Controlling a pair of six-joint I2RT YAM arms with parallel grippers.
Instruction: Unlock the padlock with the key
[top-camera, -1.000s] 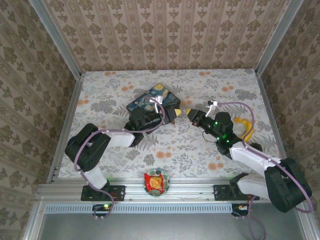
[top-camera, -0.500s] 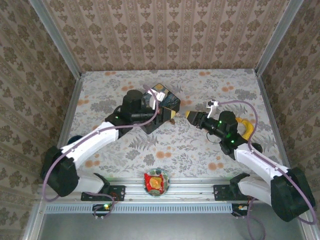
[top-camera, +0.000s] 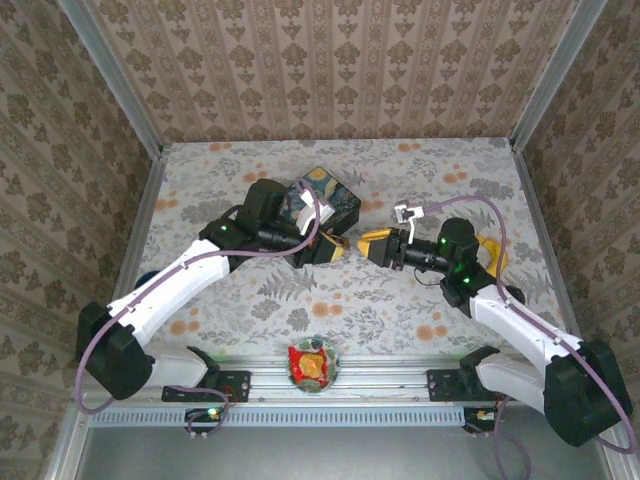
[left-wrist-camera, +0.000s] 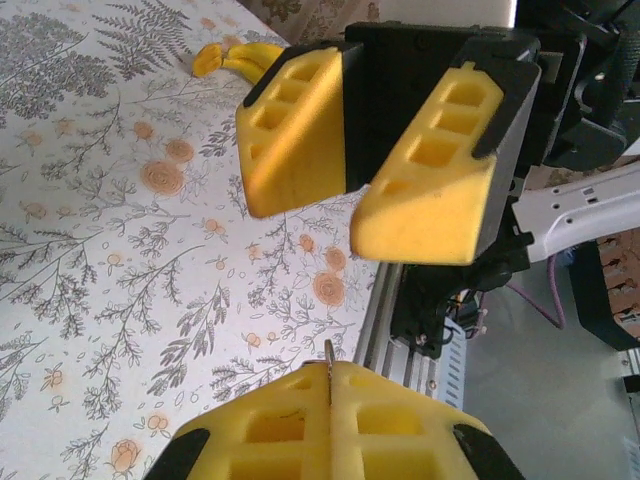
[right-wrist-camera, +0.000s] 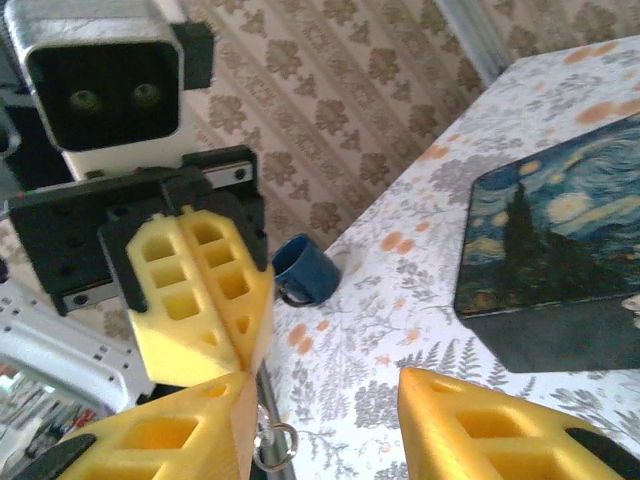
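Lab robot cell dressed as a home: damask wallpaper panels (top-camera: 330, 70) on three sides, floral-print tabletop (top-camera: 390, 300). Bare aluminium corner posts (top-camera: 110, 70), slotted front rail (top-camera: 390, 378) with arm bases (top-camera: 205, 385) bolted on, loose purple cables (top-camera: 478, 204). Equipment clutter past the table edge in left wrist view.

Left gripper (left-wrist-camera: 330, 378) tight on the thin key (left-wrist-camera: 329, 352), right gripper (left-wrist-camera: 352, 198) agape just opposite.

The table (top-camera: 380, 300) carries a floral-patterned cover. A dark rectangular tin painted with a starry night sky (top-camera: 338, 195) lies flat at the far centre. A yellow curved object (top-camera: 493, 262) lies near the right edge. A dark blue cup (right-wrist-camera: 300, 270) stands upright on the cover, well apart from the tin.
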